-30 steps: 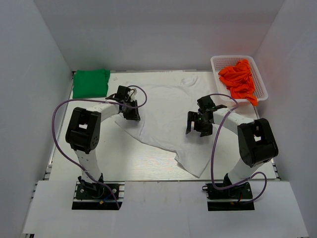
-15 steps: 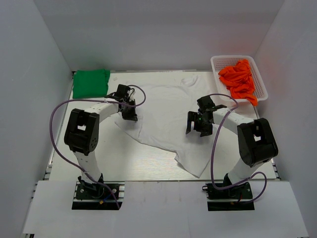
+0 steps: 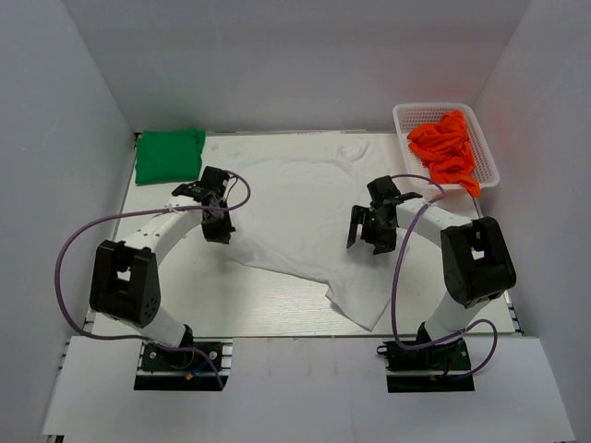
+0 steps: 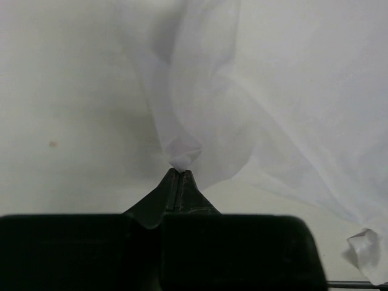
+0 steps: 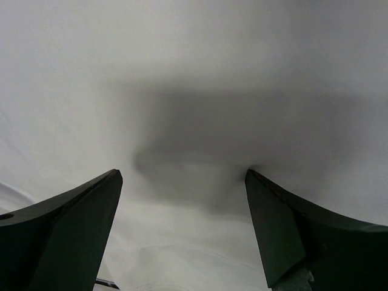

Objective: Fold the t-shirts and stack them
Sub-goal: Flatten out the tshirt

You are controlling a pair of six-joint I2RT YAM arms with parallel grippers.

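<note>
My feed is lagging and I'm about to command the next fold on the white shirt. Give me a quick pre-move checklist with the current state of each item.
1. Left gripper holds the white t-shirt: ok, shut on a pinch of its edge.
2. Right gripper holds cloth: not ok, open over the shirt with nothing between its fingers.
3. White t-shirt lies flat: not ok, its near part is rumpled and drawn toward the left gripper.
4. Green t-shirt folded and out of the way: ok, it lies at the far left corner.
5. Pinch takes only one layer: cannot tell from the wrist view.
</note>
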